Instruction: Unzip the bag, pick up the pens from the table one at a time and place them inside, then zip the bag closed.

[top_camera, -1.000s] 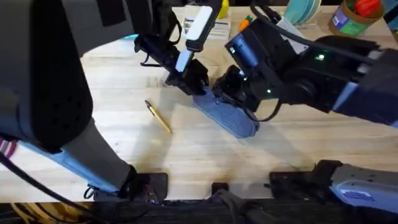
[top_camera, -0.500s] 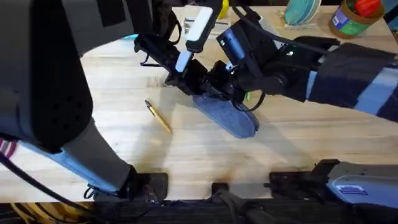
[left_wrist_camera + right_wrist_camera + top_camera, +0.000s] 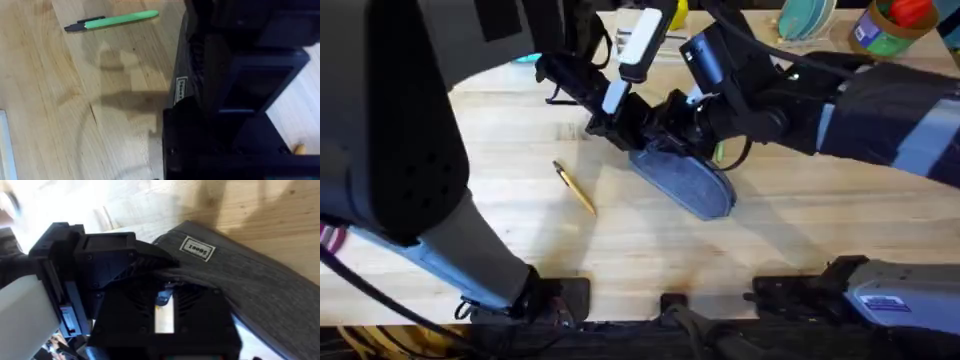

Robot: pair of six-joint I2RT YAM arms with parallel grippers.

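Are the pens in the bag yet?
No, both are out. The yellow pen and the green pen lie on the table, apart from the bag.

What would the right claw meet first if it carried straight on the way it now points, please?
Most likely the left claw, which sits right ahead of the right claw at the bag's far end; depth is unclear.

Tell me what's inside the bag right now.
Nothing can be seen inside the bag: both end effectors cover its far end. The yellow pen lies on the table, and the green pen too.
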